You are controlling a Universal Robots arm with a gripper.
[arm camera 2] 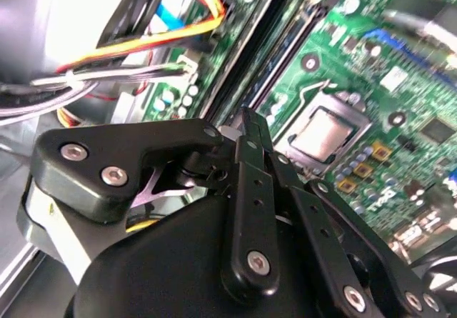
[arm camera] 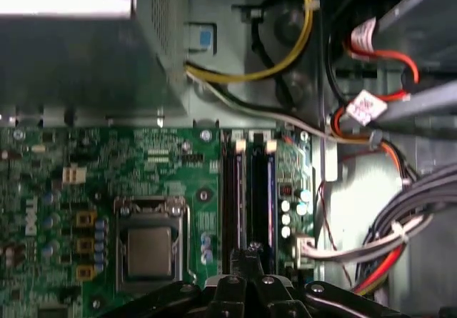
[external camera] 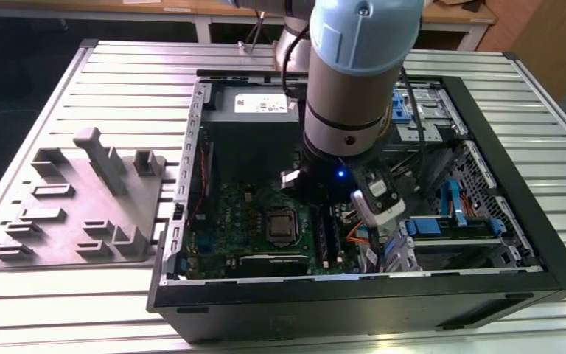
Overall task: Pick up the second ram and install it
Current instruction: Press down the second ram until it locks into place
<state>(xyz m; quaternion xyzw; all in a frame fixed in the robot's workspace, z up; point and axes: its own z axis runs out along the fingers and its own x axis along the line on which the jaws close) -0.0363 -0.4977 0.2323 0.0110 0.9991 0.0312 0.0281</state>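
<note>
My gripper (arm camera: 250, 252) hangs inside the open computer case (external camera: 519, 221), its black fingertips (arm camera 2: 251, 123) pressed together directly over the near end of two long black memory slots (arm camera: 246, 196). Nothing long sticks out from between the fingertips. The slots run side by side next to the processor socket (arm camera: 146, 250) on the green motherboard (external camera: 229, 221). A thin dark strip with a bluish edge, possibly the second ram (arm camera: 261, 196), stands in one slot. I cannot tell whether it is fully seated. In the exterior view the wrist (external camera: 347, 125) hides the fingers.
A grey moulded tray (external camera: 77, 214) with upright posts lies on the slatted table at the exterior view's left. Orange, yellow and white cables (arm camera: 371, 246) run beside the slots. The power supply (external camera: 253, 118) and blue drive brackets (external camera: 450, 225) crowd the case.
</note>
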